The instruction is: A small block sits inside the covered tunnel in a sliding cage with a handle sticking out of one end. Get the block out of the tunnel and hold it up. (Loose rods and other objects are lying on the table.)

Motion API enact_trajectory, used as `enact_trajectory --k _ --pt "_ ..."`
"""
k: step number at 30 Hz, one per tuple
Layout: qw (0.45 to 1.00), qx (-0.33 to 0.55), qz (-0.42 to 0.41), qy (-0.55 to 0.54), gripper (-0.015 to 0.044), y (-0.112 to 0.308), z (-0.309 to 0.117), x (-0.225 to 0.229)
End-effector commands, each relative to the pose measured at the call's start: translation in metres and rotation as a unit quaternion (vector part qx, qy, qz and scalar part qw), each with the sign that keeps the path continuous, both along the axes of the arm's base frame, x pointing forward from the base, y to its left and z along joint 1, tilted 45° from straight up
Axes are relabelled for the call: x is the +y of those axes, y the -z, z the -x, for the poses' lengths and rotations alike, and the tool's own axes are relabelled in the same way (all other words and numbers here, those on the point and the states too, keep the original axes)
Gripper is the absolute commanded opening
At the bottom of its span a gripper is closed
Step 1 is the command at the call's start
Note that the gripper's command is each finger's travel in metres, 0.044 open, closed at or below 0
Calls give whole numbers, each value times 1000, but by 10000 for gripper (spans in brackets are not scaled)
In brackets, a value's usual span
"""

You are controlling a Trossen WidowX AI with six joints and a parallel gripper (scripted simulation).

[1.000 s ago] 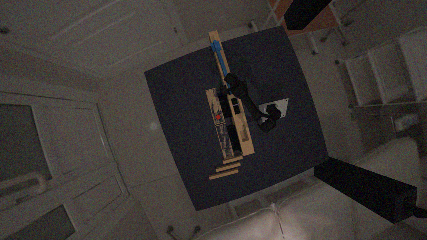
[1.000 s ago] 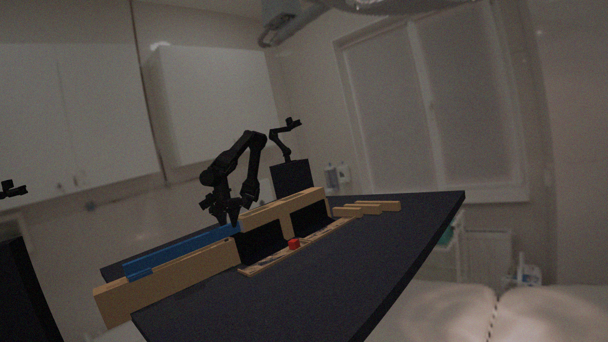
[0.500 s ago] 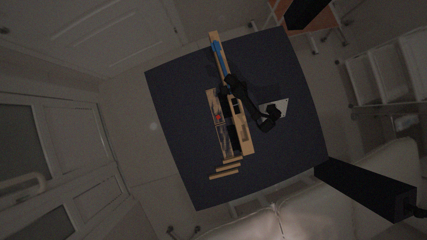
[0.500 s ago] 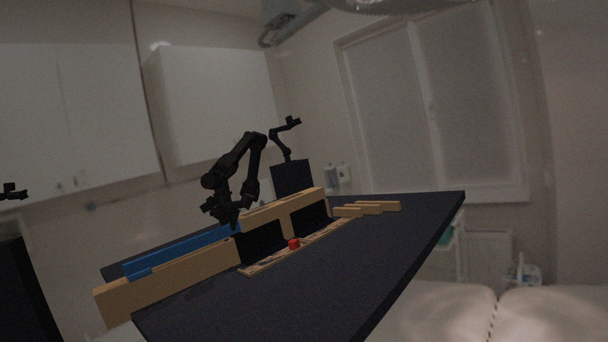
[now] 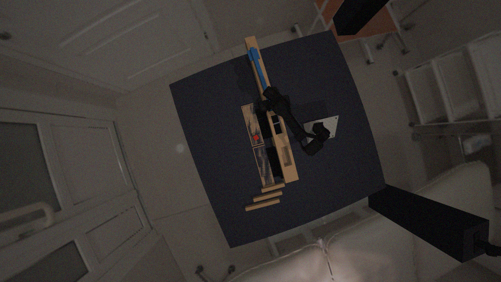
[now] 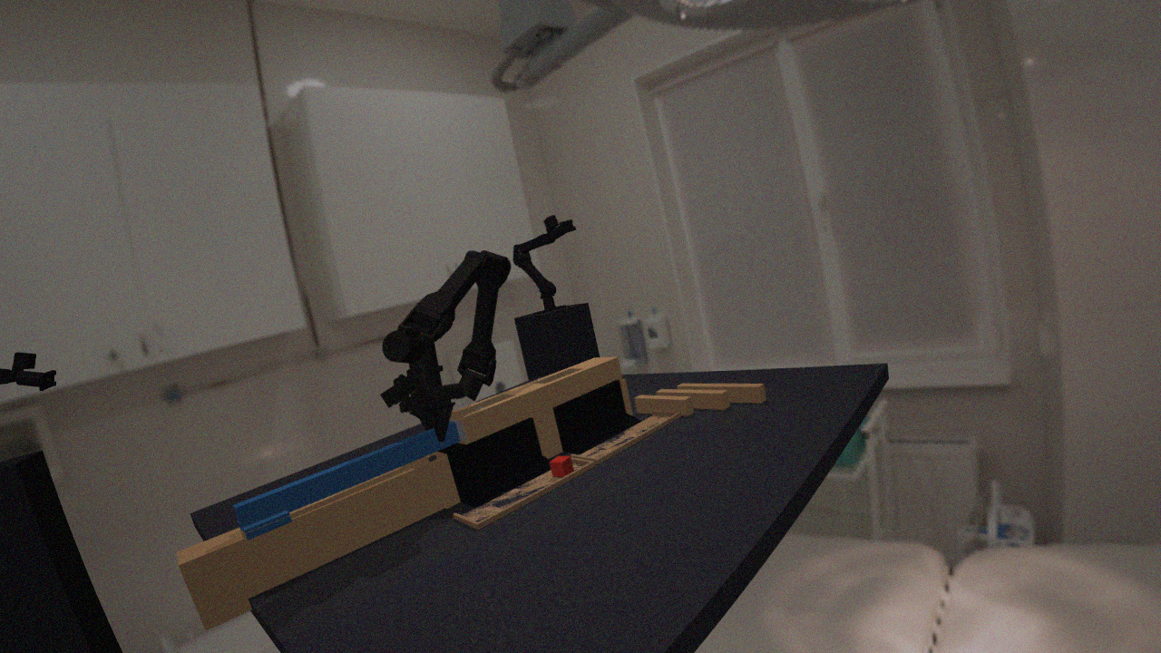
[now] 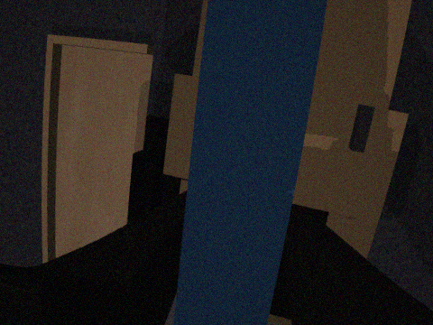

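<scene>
The blue sliding bar [image 5: 258, 66] [image 6: 340, 477] [image 7: 253, 113] lies lengthwise in the open wooden channel [image 6: 365, 507], its inner end at the mouth of the wooden tunnel [image 5: 291, 174] [image 6: 502, 412]. My gripper [image 6: 442, 432] [image 7: 241, 199] points down and is shut on the blue bar near that mouth, one finger on each side. A small red block [image 5: 255, 137] [image 6: 560, 466] sits outside the tunnel, on the shallow wooden tray [image 6: 479, 521] beside it. The inside of the tunnel is mostly dark, and no block shows in there.
Several loose wooden rods [image 5: 262, 204] [image 6: 692, 398] lie past the tunnel's far end. A pale plate [image 5: 332, 122] lies under the arm's base. The channel's outer end [image 5: 250, 41] [image 6: 199, 568] reaches past the table edge. Black pedestals [image 5: 427, 221] [image 6: 560, 341] stand off the table.
</scene>
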State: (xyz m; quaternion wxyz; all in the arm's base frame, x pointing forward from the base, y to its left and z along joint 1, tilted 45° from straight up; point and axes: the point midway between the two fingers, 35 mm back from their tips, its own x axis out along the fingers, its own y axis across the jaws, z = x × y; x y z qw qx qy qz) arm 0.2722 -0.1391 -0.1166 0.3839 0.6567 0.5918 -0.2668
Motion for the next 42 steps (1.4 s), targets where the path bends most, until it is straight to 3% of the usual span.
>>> enact_trajectory --k 1,17,34,42 --pt "1000 -6 1 3 0 6 -5 -7" --pt "1000 -6 1 6 0 44 -9 -39" --pt "1000 -6 1 6 0 46 -9 -40" --pt "1000 -1 -10 3 210 33 -6 -35"
